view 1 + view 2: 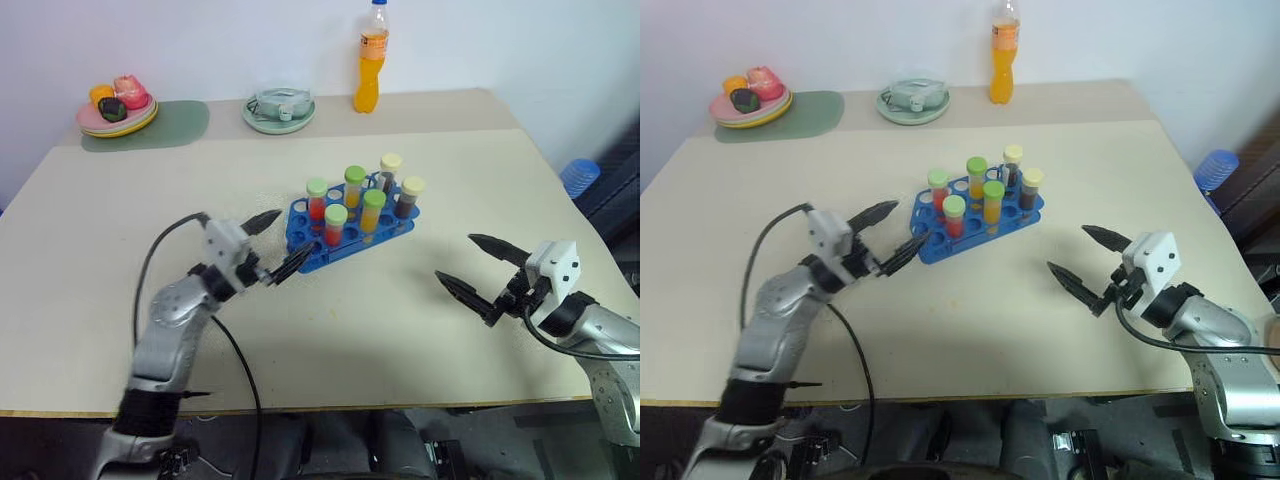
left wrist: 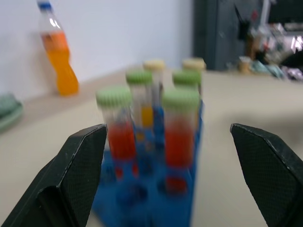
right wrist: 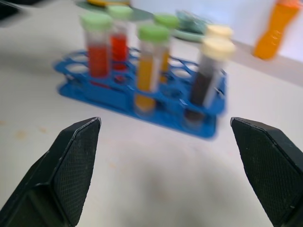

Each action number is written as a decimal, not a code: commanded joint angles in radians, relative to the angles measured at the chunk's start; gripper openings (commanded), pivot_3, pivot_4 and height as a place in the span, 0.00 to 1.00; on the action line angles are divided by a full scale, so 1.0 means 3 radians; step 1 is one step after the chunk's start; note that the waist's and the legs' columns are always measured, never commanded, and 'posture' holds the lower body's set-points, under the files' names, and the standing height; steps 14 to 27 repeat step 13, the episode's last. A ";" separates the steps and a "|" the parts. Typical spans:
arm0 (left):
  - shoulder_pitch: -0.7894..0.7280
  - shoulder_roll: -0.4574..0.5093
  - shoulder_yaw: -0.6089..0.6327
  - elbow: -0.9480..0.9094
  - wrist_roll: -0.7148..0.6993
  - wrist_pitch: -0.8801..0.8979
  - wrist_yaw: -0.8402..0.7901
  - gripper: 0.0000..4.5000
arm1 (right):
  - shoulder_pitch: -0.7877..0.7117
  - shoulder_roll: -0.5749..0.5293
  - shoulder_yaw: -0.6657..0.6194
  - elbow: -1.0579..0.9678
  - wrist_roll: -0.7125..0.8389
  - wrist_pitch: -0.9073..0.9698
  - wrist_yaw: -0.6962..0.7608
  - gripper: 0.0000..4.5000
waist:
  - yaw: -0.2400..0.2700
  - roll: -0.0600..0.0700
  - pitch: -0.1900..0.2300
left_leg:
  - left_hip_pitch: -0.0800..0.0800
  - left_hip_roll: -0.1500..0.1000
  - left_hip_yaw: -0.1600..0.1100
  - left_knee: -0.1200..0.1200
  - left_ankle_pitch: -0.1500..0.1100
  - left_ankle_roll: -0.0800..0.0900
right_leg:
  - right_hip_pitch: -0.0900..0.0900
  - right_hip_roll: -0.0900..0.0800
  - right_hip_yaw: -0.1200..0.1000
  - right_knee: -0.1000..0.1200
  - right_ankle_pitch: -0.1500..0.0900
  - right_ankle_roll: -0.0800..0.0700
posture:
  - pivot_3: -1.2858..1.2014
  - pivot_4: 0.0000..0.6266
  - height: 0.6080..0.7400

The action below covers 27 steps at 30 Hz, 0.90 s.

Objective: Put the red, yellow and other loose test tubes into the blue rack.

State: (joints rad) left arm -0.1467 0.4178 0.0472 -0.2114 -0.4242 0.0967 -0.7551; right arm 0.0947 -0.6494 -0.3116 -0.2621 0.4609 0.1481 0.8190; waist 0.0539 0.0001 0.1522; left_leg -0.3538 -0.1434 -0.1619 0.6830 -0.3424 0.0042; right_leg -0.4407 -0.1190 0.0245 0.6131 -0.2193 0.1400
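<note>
Left eye view, frame centre: blue rack (image 1: 350, 235) holds six tubes; both grippers spread empty, so back away cleanly.

The beige counter (image 1: 420, 330) carries a blue rack (image 1: 345, 238) near its middle, standing directly on the surface with capped tubes upright in its holes. Along the far edge rest a green mat (image 1: 185, 125) under a plate (image 1: 118, 120) of what may be toy food, a pale green dish (image 1: 279, 110), and an orange drink bottle (image 1: 371, 60).
</note>
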 commanded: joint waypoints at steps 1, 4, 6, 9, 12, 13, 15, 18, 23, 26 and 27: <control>0.0107 0.0131 0.0231 -0.0261 -0.0207 0.0140 -0.0004 0.95 | 0.0022 0.0041 -0.0101 0.0127 -0.0035 -0.0224 0.0030 1.00 | 0.0000 0.0000 0.0000 | 0.0000 0.0000 0.0000 0.0001 0.0000 0.0000 | 0.0000 0.0000 0.0000 0.0000 0.0000 0.0000 | 0.52 0.24 1.00; 0.0351 0.0285 0.0423 -0.0383 -0.0323 0.0259 -0.0046 0.95 | 0.0115 0.0053 -0.0169 0.0253 -0.0050 -0.0322 0.0042 1.00 | -0.0028 0.0001 0.0000 | 0.0001 0.0000 0.0000 -0.0001 0.0000 0.0000 | 0.0000 0.0000 0.0000 0.0000 0.0000 0.0000 | 0.52 0.24 1.00; 0.0478 0.0356 0.0519 -0.0422 -0.0355 0.0295 -0.0054 0.95 | 0.0149 0.0051 -0.0204 0.0319 -0.0039 -0.0362 0.0051 1.00 | -0.0046 0.0001 0.0000 | 0.0001 0.0001 -0.0001 -0.0004 0.0000 0.0000 | 0.0000 0.0001 0.0000 0.0000 0.0000 -0.0001 | 0.52 0.24 1.00; 0.0593 0.0414 0.0590 -0.0446 -0.0368 0.0302 -0.0060 0.95 | 0.0167 0.0039 -0.0229 0.0392 -0.0023 -0.0401 0.0070 1.00 | -0.0047 0.0002 0.0000 | 0.0002 0.0001 0.0000 -0.0004 0.0000 0.0000 | 0.0000 0.0001 0.0000 0.0000 0.0000 -0.0001 | 0.52 0.24 1.00; 0.0668 0.0423 0.0603 -0.0488 -0.0390 0.0364 -0.0026 0.95 | 0.0167 0.0034 -0.0244 0.0453 -0.0016 -0.0434 0.0087 1.00 | -0.0041 0.0002 0.0000 | 0.0002 0.0001 -0.0001 -0.0003 0.0000 0.0000 | 0.0001 0.0000 0.0000 0.0000 -0.0001 -0.0001 | 0.52 0.24 1.00; 0.0693 0.0428 0.0601 -0.0505 -0.0389 0.0398 -0.0017 0.95 | 0.0165 0.0034 -0.0247 0.0464 -0.0017 -0.0442 0.0091 1.00 | -0.0041 0.0002 0.0000 | 0.0001 0.0001 -0.0001 -0.0003 0.0000 0.0000 | 0.0001 0.0000 0.0000 0.0000 -0.0001 -0.0001 | 0.52 0.24 1.00; 0.0693 0.0428 0.0601 -0.0505 -0.0389 0.0398 -0.0017 0.95 | 0.0165 0.0034 -0.0247 0.0464 -0.0017 -0.0442 0.0091 1.00 | -0.0041 0.0002 0.0000 | 0.0001 0.0001 -0.0001 -0.0003 0.0000 0.0000 | 0.0001 0.0000 0.0000 0.0000 -0.0001 -0.0001 | 0.52 0.24 1.00; 0.0693 0.0428 0.0601 -0.0505 -0.0389 0.0398 -0.0017 0.95 | 0.0165 0.0034 -0.0247 0.0464 -0.0017 -0.0442 0.0091 1.00 | -0.0041 0.0002 0.0000 | 0.0001 0.0001 -0.0001 -0.0003 0.0000 0.0000 | 0.0001 0.0000 0.0000 0.0000 -0.0001 -0.0001 | 0.52 0.24 1.00; 0.0693 0.0428 0.0601 -0.0505 -0.0389 0.0398 -0.0017 0.95 | 0.0165 0.0034 -0.0247 0.0464 -0.0017 -0.0442 0.0091 1.00 | -0.0041 0.0002 0.0000 | 0.0001 0.0001 -0.0001 -0.0003 0.0000 0.0000 | 0.0001 0.0000 0.0000 0.0000 -0.0001 -0.0001 | 0.52 0.24 1.00; 0.0693 0.0428 0.0601 -0.0505 -0.0389 0.0398 -0.0017 0.95 | 0.0165 0.0034 -0.0247 0.0464 -0.0017 -0.0442 0.0091 1.00 | -0.0041 0.0002 0.0000 | 0.0001 0.0001 -0.0001 -0.0003 0.0000 0.0000 | 0.0001 0.0000 0.0000 0.0000 -0.0001 -0.0001 | 0.52 0.24 1.00; 0.0693 0.0428 0.0601 -0.0505 -0.0389 0.0398 -0.0017 0.95 | 0.0165 0.0034 -0.0247 0.0464 -0.0017 -0.0442 0.0091 1.00 | -0.0041 0.0002 0.0000 | 0.0001 0.0001 -0.0001 -0.0003 0.0000 0.0000 | 0.0001 0.0000 0.0000 0.0000 -0.0001 -0.0001 | 0.52 0.24 1.00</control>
